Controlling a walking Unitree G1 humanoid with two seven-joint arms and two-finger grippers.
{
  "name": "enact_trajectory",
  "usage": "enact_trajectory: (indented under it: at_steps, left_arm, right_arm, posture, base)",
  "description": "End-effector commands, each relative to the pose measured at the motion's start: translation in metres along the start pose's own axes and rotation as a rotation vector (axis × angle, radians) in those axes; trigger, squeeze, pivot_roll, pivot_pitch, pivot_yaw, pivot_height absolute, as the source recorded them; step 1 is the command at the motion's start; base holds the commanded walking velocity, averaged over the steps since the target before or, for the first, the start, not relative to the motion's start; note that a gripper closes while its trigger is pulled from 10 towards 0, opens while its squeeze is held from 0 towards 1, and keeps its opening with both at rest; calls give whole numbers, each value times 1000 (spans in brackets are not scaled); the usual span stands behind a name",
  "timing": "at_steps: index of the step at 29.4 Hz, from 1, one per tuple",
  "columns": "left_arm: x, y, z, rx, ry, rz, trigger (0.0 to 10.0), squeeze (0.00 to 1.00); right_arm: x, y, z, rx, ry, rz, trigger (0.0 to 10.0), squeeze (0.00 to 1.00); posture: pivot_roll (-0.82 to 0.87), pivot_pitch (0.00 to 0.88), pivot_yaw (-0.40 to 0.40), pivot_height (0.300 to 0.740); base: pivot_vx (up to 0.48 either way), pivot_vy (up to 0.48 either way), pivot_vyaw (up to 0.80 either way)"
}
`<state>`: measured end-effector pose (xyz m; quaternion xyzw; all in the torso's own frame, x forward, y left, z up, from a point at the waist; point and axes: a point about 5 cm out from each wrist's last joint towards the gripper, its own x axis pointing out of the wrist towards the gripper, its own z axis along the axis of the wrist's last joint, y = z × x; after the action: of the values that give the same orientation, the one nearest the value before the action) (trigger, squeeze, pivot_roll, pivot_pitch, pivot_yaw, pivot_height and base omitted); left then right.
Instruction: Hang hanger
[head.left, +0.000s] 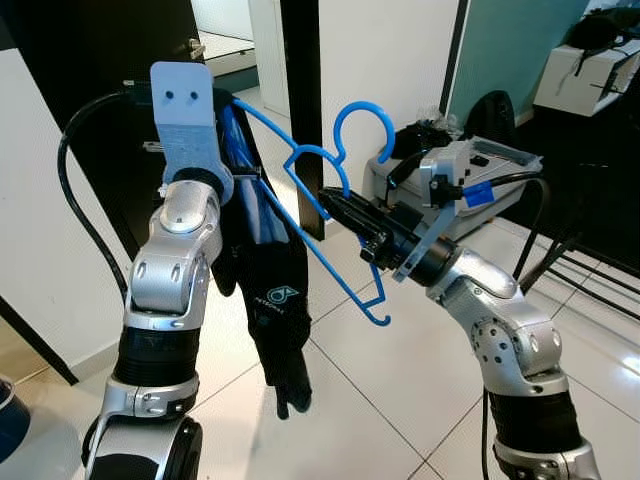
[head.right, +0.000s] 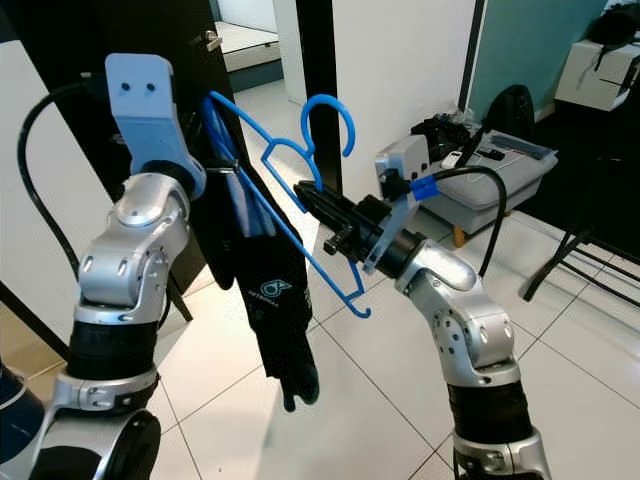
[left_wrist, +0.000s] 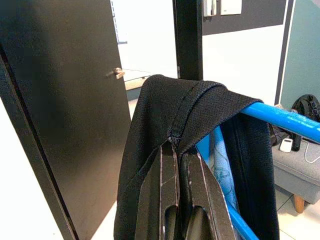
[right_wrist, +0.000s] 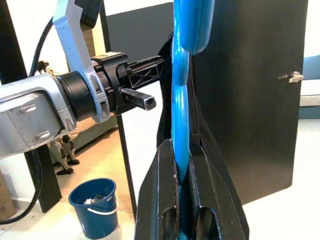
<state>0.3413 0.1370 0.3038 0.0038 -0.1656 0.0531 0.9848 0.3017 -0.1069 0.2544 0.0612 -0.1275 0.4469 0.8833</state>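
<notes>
A blue plastic hanger (head.left: 362, 105) is held up in the air between my two arms, hook uppermost. A black garment (head.left: 272, 300) with a small logo is draped over its left shoulder and hangs down toward the floor. My right gripper (head.left: 335, 203) is shut on the hanger's neck just below the hook; in the right wrist view the blue hanger (right_wrist: 181, 125) runs up from between its fingers (right_wrist: 165, 190). My left gripper (left_wrist: 178, 152) is raised at the hanger's left end and is shut on a fold of the black garment (left_wrist: 200, 105), with the blue bar (left_wrist: 280, 120) beside it.
A dark door (left_wrist: 65, 125) with a metal handle (left_wrist: 118, 73) stands behind the hanger, next to a black post (head.left: 300, 90). A grey bench (head.left: 480, 170) holding gear is at the right. A blue bucket (right_wrist: 97, 210) sits on the tiled floor (head.left: 400, 400).
</notes>
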Motion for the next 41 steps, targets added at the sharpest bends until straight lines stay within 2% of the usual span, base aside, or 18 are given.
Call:
enact_trajectory:
  at_steps: [1, 4, 6, 7, 16, 20, 22, 24, 25, 26, 27, 28, 29, 30, 34, 35, 37, 41]
  left_arm:
    - [3, 4, 0, 15, 3, 16, 0, 0]
    - [2, -1, 2, 22, -10, -16, 0, 0]
    - [2, -1, 2, 22, -10, -16, 0, 0]
    - [2, -4, 3, 29, -18, -38, 0, 0]
    - [-1, -12, 5, 52, -29, -93, 0, 0]
    - [-12, -42, 3, 84, -36, -325, 0, 0]
    - [-12, -42, 3, 84, -36, -325, 0, 0]
    - [-24, -60, -4, 161, -30, -502, 706, 0]
    - [-24, -60, -4, 161, -30, -502, 706, 0]
    - [-30, -65, -9, 184, -18, -560, 2353, 0]
    - [-30, -65, -9, 184, -18, -560, 2353, 0]
    - [-35, -70, -14, 206, -4, -608, 4235, 0]
    - [-35, -70, -14, 206, -4, -608, 4235, 0]
    - [-39, -75, -20, 235, 14, -651, 9647, 0]
    - [-44, -78, -26, 272, 31, -686, 10000, 0]
    - [-46, -79, -34, 330, 50, -699, 10000, 0]
    - [-46, -79, -34, 330, 50, -699, 10000, 0]
    - [-46, -77, -46, 435, 79, -695, 10000, 0]
  right_arm:
    - [3, 6, 5, -24, -17, 25, 10000, 0]
    - [3, -3, -17, -137, 155, -34, 10000, 0]
    - [3, -3, -17, -137, 155, -34, 10000, 0]
    - [2, -5, -27, -166, 227, -51, 10000, 0]
    - [2, -12, -36, -185, 293, -95, 10000, 0]
    - [3, -18, -36, -170, 282, -137, 10000, 0]
    - [3, -18, -36, -170, 282, -137, 10000, 0]
    - [4, -20, -35, -162, 260, -153, 10000, 0]
    - [4, -20, -35, -162, 260, -153, 10000, 0]
    - [4, -21, -34, -158, 248, -162, 10000, 0]
    - [4, -21, -34, -158, 248, -162, 10000, 0]
    - [5, -23, -32, -154, 235, -171, 10000, 0]
    - [5, -23, -32, -154, 235, -171, 10000, 0]
    - [5, -24, -30, -150, 221, -181, 10000, 0]
    - [5, -25, -28, -146, 208, -189, 10000, 0]
    - [6, -27, -26, -142, 194, -198, 10000, 0]
    - [6, -27, -26, -142, 194, -198, 10000, 0]
    - [6, -29, -23, -141, 179, -206, 10000, 0]
  posture:
    - [-39, 0, 81, 731]
    - [-32, 0, 75, 731]
    - [-32, 0, 75, 731]
    - [-28, 0, 73, 731]
    - [-19, 0, 69, 731]
    - [-13, 0, 62, 731]
    - [-13, 0, 62, 731]
    - [-15, 0, 63, 731]
    - [-15, 0, 63, 731]
    - [-13, 0, 62, 731]
    - [-13, 0, 62, 731]
    - [-14, 0, 63, 731]
    - [-14, 0, 63, 731]
    - [-14, 0, 63, 731]
    - [-16, 0, 62, 731]
    - [-19, 0, 61, 731]
    - [-19, 0, 61, 731]
    - [-19, 0, 59, 731]
  base:
    - [0, 0, 0]
    - [0, 0, 0]
    - [0, 0, 0]
    - [0, 0, 0]
    - [0, 0, 0]
    - [0, 0, 0]
    - [0, 0, 0]
    - [0, 0, 0]
    - [0, 0, 0]
    - [0, 0, 0]
    - [0, 0, 0]
    - [0, 0, 0]
    - [0, 0, 0]
    - [0, 0, 0]
    - [0, 0, 0]
    - [0, 0, 0]
    - [0, 0, 0]
    - [0, 0, 0]
